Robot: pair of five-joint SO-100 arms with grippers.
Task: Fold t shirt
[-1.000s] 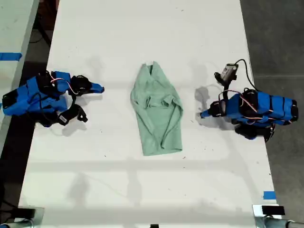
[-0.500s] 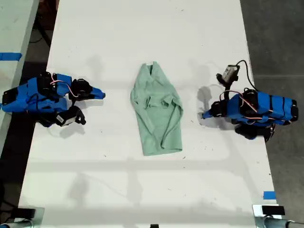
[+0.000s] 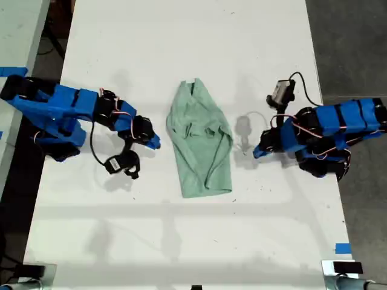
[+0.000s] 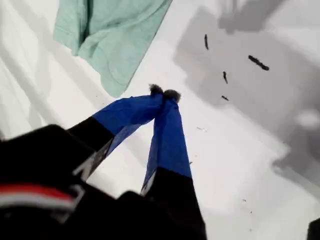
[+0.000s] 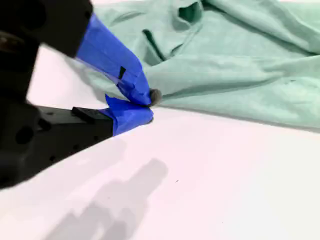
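With the t shirt (image 3: 200,145) lying mid-table, half folded, my first gripper (image 4: 164,93) and my second gripper (image 5: 148,103) (both pinched closed, empty) should open before gripping its edges.

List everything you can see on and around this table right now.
t shirt: one, pale mint-green, wrinkled, middle of the table.
table: one, white, fills most of the exterior view.
tape marks: two, blue, one at the table's edge at the exterior view's lower right, one on the neighbouring surface at its left.
floor: dark grey, along the exterior view's right.
my first pincer: one, blue, shut, on the exterior view's right, apart from the t shirt.
my second pincer: one, blue, shut, on the exterior view's left, close to the t shirt's edge.
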